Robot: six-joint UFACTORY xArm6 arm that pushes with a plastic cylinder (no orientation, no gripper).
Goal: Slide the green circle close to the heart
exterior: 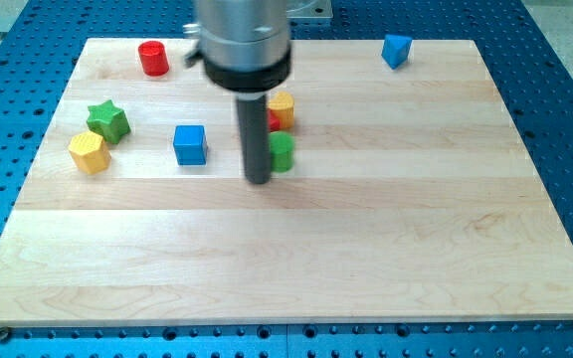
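The green circle [283,151] lies near the board's middle top, and the rod partly hides its left side. My tip [258,182] rests on the board just left of and slightly below it, touching or nearly touching it. Right above the green circle sits a yellow block [283,104] with a small red block [275,121] against its lower left. Both are partly hidden by the rod, but I can tell that the yellow one is the heart. The green circle lies almost against the red block.
A red cylinder [153,58] stands at the top left. A green star [108,120] and a yellow hexagon-like block [90,152] lie at the left. A blue cube [190,144] sits left of my tip. A blue block [396,50] lies at the top right.
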